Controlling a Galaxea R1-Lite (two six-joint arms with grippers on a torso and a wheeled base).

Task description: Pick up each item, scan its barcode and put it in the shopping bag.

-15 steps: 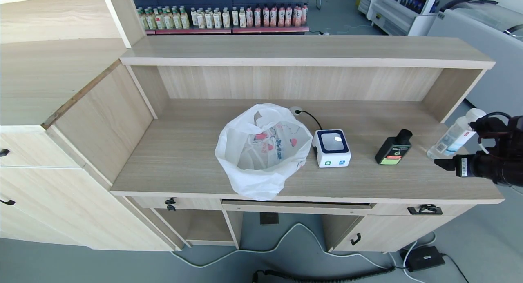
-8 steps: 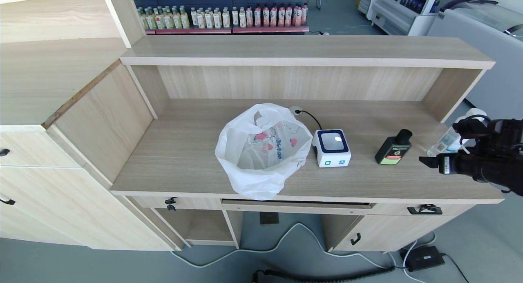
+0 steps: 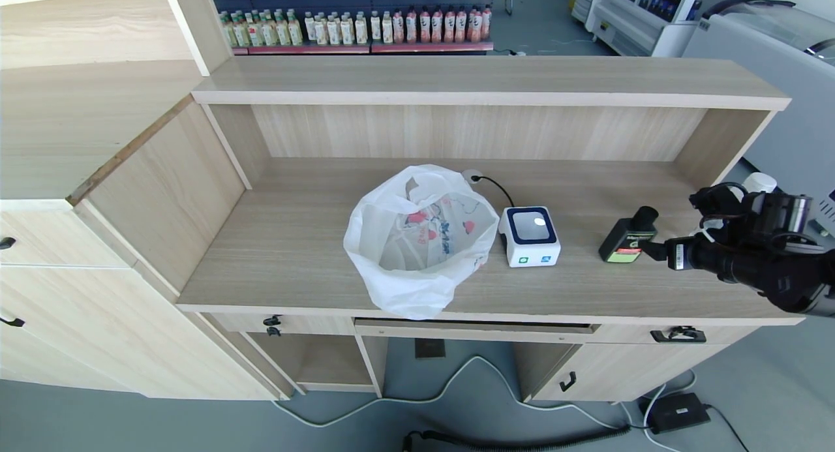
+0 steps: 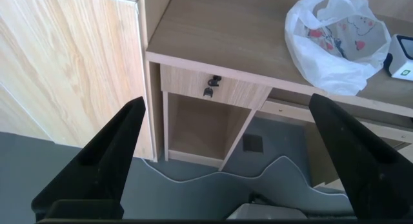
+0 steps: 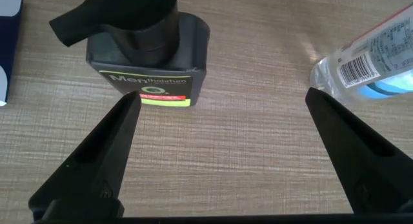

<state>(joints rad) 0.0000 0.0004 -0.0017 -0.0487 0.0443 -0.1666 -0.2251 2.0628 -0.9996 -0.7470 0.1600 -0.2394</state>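
Shopping bag (image 3: 417,243) mid-frame looks empty to us. Black bottle (image 3: 627,238), clear bottle (image 5: 371,56) at frame right wait for scanner (image 3: 530,235). Our right gripper (image 5: 219,114), left gripper (image 4: 226,104): fingers spread, hold nothing.

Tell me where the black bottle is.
Head view: the black bottle is on the counter's right side, between the scanner and the clear bottle; the open right gripper hovers close on its right.

Free lanes and blocks on the surface (image 3: 293,243)
Left half is bare up to the shopping bag (image 3: 417,243). Scanner (image 3: 530,237) sits just beside the bag, gap tight. Wider bare strip between scanner and dark bottle (image 3: 627,238). Clear bottle (image 5: 377,56) near it, bare wood between. Upper shelf (image 3: 489,80) tops the back wall; side wall (image 3: 724,145) closes the right end.
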